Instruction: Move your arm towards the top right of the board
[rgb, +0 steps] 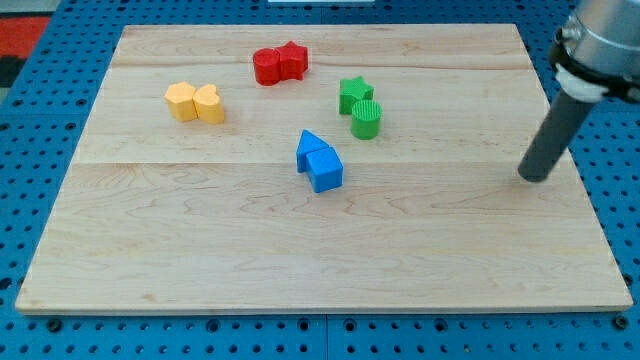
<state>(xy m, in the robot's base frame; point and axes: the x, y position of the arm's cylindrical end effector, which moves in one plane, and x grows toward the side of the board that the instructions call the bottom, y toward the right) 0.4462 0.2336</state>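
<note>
My tip (534, 177) rests on the wooden board (200, 250) near its right edge, about mid-height, far to the right of all the blocks. The rod rises from it toward the view's top right corner. Two blue blocks touch near the board's centre: a blue triangle (310, 146) and a blue cube (325, 170). A green star (355, 93) sits just above a green cylinder (367, 119), right of centre. A red cylinder (267, 66) and a red star (292, 59) touch at the top centre. A yellow hexagon (182, 100) and a yellow heart (209, 103) touch at the upper left.
The board lies on a blue perforated table (620, 200) that shows around all its edges. The arm's grey body (600, 45) hangs over the board's top right corner.
</note>
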